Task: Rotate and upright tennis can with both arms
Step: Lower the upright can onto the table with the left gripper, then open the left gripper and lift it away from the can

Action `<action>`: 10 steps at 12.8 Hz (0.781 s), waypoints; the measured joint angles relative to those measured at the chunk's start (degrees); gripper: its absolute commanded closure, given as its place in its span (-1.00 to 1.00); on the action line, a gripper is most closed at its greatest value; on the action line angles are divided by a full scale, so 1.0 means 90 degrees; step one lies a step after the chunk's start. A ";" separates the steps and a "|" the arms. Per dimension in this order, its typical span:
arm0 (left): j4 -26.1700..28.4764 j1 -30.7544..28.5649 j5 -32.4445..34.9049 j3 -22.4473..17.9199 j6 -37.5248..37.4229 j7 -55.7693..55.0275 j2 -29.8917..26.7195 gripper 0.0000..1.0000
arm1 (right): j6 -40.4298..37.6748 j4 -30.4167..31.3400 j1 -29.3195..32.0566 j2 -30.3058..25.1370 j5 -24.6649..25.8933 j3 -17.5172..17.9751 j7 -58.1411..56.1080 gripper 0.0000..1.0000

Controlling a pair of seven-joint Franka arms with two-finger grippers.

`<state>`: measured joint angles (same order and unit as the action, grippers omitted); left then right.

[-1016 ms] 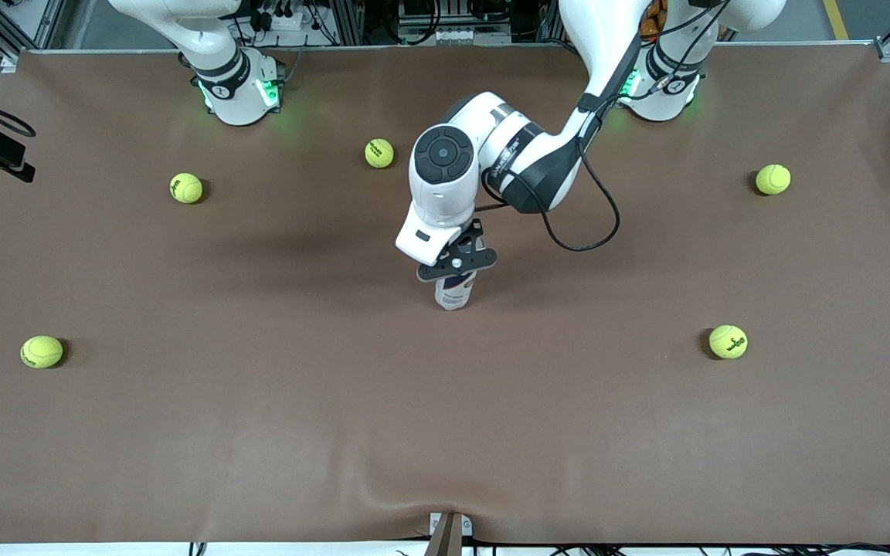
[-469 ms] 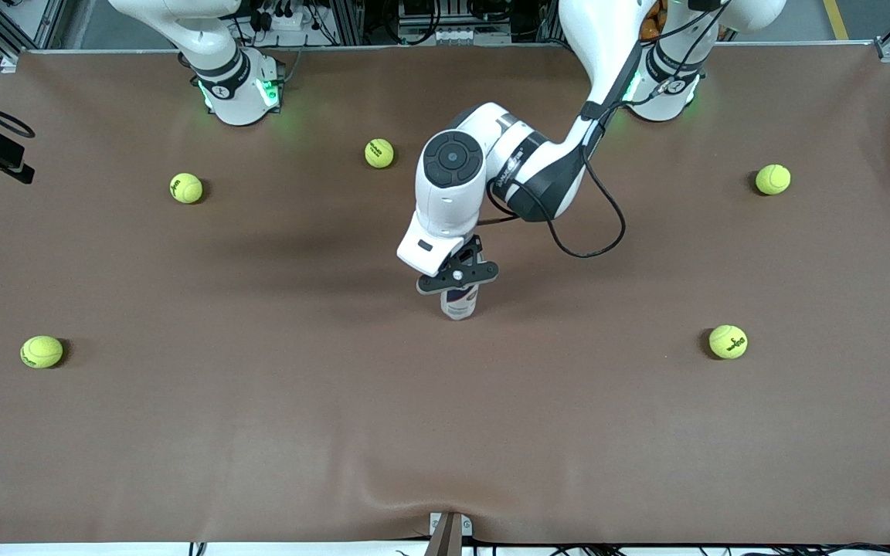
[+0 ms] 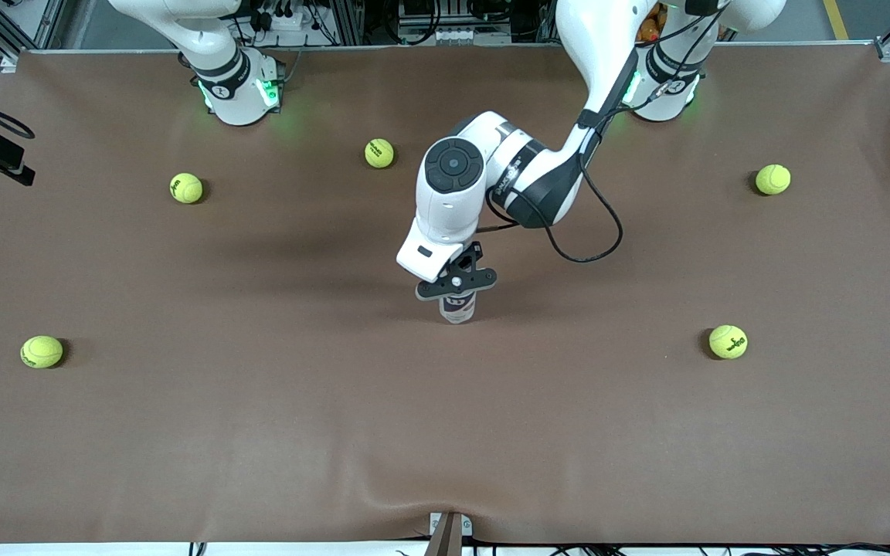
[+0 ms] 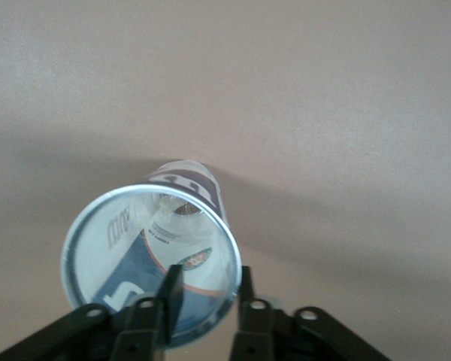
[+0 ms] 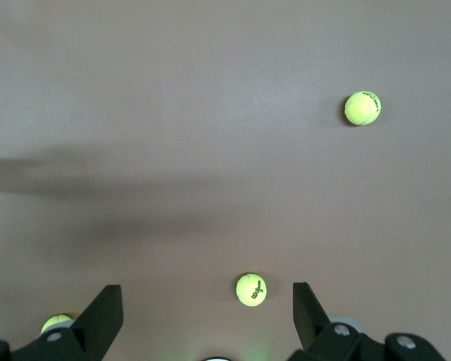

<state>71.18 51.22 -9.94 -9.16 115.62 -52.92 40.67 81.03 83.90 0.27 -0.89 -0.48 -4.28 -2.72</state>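
Observation:
The tennis can (image 3: 457, 307) stands close to upright at the middle of the table, its base at the brown mat. My left gripper (image 3: 456, 282) is on its top end. In the left wrist view the can (image 4: 154, 256) shows its silvery open rim and navy-and-white label. My left gripper (image 4: 209, 277) is opening at the rim wall, one finger inside the can and one outside. My right gripper (image 5: 204, 297) is open and empty, high over the right arm's end of the table. It is at the left edge of the front view.
Several yellow-green tennis balls lie scattered: one (image 3: 379, 153) near the bases, one (image 3: 186, 188) and one (image 3: 42, 351) toward the right arm's end, one (image 3: 772, 179) and one (image 3: 728, 341) toward the left arm's end. The right wrist view shows three balls, one (image 5: 251, 289) between its fingers' lines.
My left gripper has moved slightly toward the front camera with the can, lowering it and bringing it closer to upright. The right arm has not moved.

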 measured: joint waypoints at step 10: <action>-0.0207 -0.0246 0.0000 -0.0285 -0.0871 0.0003 -0.0930 -1.00 | 0.0007 0.0003 0.0001 0.0011 -0.0040 -0.0003 0.0000 -1.00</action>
<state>69.32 49.01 -9.93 -11.72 107.78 -52.89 32.30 81.09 83.92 0.28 -0.80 -0.85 -4.31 -2.72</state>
